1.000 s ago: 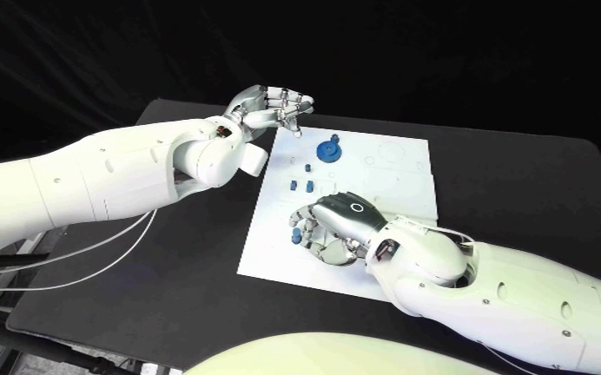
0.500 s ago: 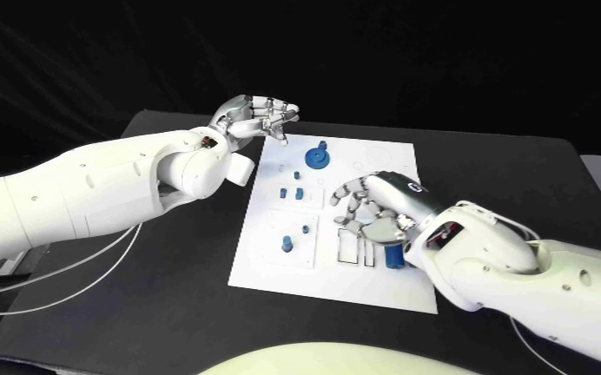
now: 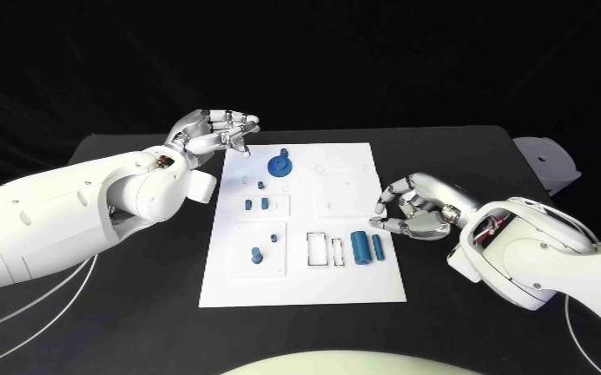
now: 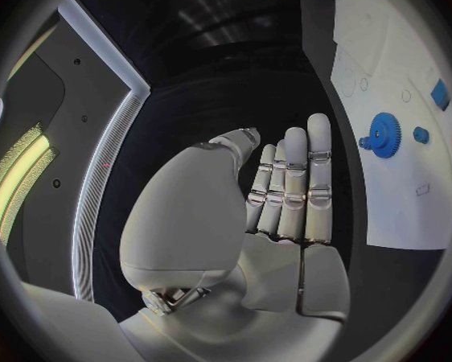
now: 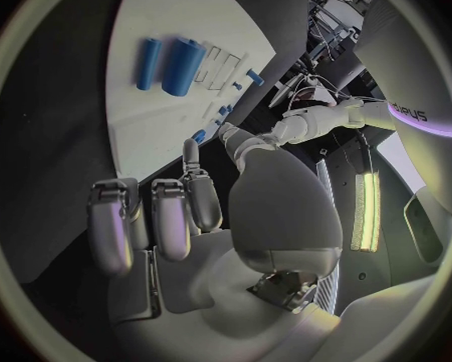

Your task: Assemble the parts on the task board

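My right hand (image 3: 419,208) has come off the task board (image 3: 307,279) since a second ago, when it lay low over the board's near part covering the pieces there. Now it hangs just past the board's right edge above the black bench (image 3: 113,305), fingers curled inward and holding nothing. Where it was, the small blue parts (image 3: 257,255) lie uncovered, and two blue cylinders (image 3: 366,246) rest side by side on the board near its right edge, close to my fingertips but apart from them. My left hand (image 3: 213,132) has stayed by the board's far edge and still sits at its far-left corner, fingers bent in loosely and empty; in the left wrist view they lie straight together. The blue gear (image 3: 283,165) stands on the board's far part, as before.
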`<state>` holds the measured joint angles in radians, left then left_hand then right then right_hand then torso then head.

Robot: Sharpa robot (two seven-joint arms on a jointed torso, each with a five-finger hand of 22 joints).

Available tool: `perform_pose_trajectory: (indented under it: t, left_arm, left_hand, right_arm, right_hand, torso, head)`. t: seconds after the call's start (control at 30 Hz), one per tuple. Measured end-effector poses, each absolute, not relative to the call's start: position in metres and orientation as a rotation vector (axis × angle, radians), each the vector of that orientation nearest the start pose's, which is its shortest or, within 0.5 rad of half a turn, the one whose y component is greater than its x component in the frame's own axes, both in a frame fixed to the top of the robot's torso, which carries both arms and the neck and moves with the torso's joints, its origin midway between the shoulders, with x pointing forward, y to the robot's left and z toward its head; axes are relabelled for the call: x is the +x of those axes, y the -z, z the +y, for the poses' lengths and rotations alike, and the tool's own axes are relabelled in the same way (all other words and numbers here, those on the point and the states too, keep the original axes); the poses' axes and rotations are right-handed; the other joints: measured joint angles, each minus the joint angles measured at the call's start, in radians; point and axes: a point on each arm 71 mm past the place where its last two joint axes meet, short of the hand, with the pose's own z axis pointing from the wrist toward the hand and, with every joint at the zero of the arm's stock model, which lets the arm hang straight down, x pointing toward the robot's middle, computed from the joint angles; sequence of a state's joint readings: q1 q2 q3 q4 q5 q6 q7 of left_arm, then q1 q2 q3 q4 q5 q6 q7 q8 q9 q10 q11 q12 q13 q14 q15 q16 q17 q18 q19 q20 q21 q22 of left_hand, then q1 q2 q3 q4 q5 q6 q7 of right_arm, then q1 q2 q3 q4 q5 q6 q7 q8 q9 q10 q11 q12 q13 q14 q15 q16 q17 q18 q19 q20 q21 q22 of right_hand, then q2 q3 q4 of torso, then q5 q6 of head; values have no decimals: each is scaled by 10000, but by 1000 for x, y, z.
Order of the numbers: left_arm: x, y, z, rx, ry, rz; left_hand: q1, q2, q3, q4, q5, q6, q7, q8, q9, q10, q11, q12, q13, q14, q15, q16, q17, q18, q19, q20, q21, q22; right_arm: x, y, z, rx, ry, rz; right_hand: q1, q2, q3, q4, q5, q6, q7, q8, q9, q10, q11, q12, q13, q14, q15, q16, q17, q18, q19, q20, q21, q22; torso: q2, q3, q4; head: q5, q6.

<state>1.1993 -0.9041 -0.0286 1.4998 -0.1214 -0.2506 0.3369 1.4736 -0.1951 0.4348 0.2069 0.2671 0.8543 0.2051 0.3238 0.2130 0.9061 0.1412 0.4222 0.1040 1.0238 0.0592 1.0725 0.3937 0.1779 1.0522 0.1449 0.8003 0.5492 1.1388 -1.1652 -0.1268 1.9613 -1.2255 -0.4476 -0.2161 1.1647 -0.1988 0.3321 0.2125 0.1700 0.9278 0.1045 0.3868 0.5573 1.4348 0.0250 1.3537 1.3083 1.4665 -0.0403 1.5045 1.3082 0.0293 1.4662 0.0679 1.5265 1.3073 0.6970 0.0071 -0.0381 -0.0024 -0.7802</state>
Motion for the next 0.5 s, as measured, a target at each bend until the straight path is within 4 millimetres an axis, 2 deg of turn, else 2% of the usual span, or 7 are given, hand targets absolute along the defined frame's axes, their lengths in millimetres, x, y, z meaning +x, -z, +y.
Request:
perform_pose_trajectory:
  t: [0.1, 0.23, 0.33, 0.5]
  left_arm:
    - [493, 177, 242, -10215, 14739, 14831]
    - [492, 177, 241, -10212, 14770, 14848]
    - [492, 178, 241, -10216, 14786, 14861]
    - [492, 178, 241, -10226, 14801, 14866]
  left_hand:
    - [0, 0, 0, 0, 0, 0, 0, 0, 0, 0, 0, 0, 0, 0, 0, 0, 1, -1, 0, 0, 0, -1]
    - [0, 0, 0, 0, 0, 0, 0, 0, 0, 0, 0, 0, 0, 0, 0, 0, 1, 0, 0, 0, 0, -1]
    - [0, 0, 0, 0, 0, 0, 0, 0, 0, 0, 0, 0, 0, 0, 0, 0, 1, -1, 0, 0, 0, -2]
    - [0, 0, 0, 0, 0, 0, 0, 0, 0, 0, 0, -1, 0, 0, 0, 0, 1, -1, 0, 0, 0, -2]
  right_arm:
    - [367, 205, -235, 2008, -7254, 18404]
    - [361, 212, -233, 1874, -6798, 18650]
    - [358, 218, -229, 1705, -6528, 18793]
    - [357, 227, -219, 1410, -6268, 18901]
  right_hand:
    - [-80, -79, -166, 167, 0, -37, -37, 63, 56, 4, -3, 35, 0, 0, 1, 49, 0, -154, 0, 0, 100, 9]
    - [-85, -85, -389, 389, 64, -45, -39, 77, 115, 36, -36, 88, 0, 0, 1, 49, -1, -154, 0, 0, 126, 8]
    - [-145, -145, -581, 581, 64, -104, -40, 121, 150, 37, -36, 87, 0, 0, 2, 49, -1, -154, 0, 0, 126, 8]
    - [-145, -145, -682, 682, 64, -104, -40, 121, 159, 36, -36, 87, -1, 0, 2, 49, -2, -154, 0, 1, 126, 7]
  torso:
    - [-31, 0, -51]
    - [-66, -4, -92]
    - [-77, -8, -102]
    - [-79, -16, -107]
  head:
    - [-126, -29]
    - [-205, -85]
    - [-232, -110]
    - [-224, -147]
